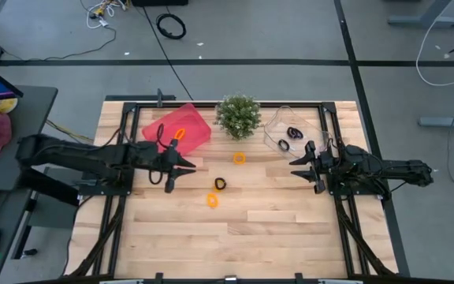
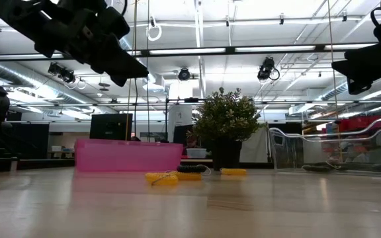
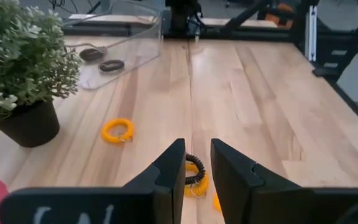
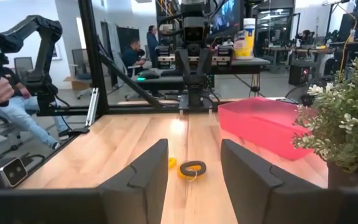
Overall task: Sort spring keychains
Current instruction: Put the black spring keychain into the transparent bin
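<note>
Looking down, we saw four spring keychains (image 1: pixel 219 184) loose on the wooden table (image 1: pixel 290 237), others in the pink tray (image 1: pixel 187 126) and clear bin (image 1: pixel 278 126). Left gripper (image 1: pixel 181 167) and right gripper (image 1: pixel 299 167) both hovered spread apart, empty, above the table top.

high: overhead | low: table-level | wrists: forward | shared: potted plant (image 1: pixel 238 116)

grey floor (image 1: pixel 290 31) w/ cables, ceiling strip lights (image 2: pixel 243 49), desks behind.
</note>
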`<state>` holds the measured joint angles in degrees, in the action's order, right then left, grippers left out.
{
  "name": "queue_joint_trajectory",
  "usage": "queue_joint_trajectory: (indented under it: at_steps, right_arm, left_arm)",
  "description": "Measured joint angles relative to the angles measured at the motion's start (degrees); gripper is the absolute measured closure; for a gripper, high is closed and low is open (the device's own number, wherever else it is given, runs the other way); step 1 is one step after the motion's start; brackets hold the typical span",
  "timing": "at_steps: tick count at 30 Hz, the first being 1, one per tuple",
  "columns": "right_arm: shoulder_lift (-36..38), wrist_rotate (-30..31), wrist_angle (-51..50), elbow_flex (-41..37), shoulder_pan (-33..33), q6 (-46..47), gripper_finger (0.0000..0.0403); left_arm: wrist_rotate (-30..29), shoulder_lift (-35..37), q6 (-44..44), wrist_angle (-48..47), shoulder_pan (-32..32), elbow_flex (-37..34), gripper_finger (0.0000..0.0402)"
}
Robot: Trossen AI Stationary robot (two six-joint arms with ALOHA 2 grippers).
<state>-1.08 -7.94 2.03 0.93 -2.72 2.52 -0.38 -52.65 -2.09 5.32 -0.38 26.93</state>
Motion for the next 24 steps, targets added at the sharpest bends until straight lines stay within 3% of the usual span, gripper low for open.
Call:
queue_joint_trajectory:
  at_steps: [8,19,24]
  right_arm:
    - [0.00,0.02,0.04,0.00,0.00,0.00,0.0250]
    - [0.00,0.01,0.04,0.02,0.00,-0.02,0.0250]
    - [0.00,0.01,0.04,0.02,-0.02,-0.02,0.0250]
  left_arm:
    - [0.00,-8.94,-0.22,0.05,-0.50,4.45,0.0321]
    - [-1.76,-26.36,-0.54,-2.43,-0.50,13.75,0.0321]
    - [-6.07,-34.77,-0.55,-7.15,-0.50,19.46,0.0321]
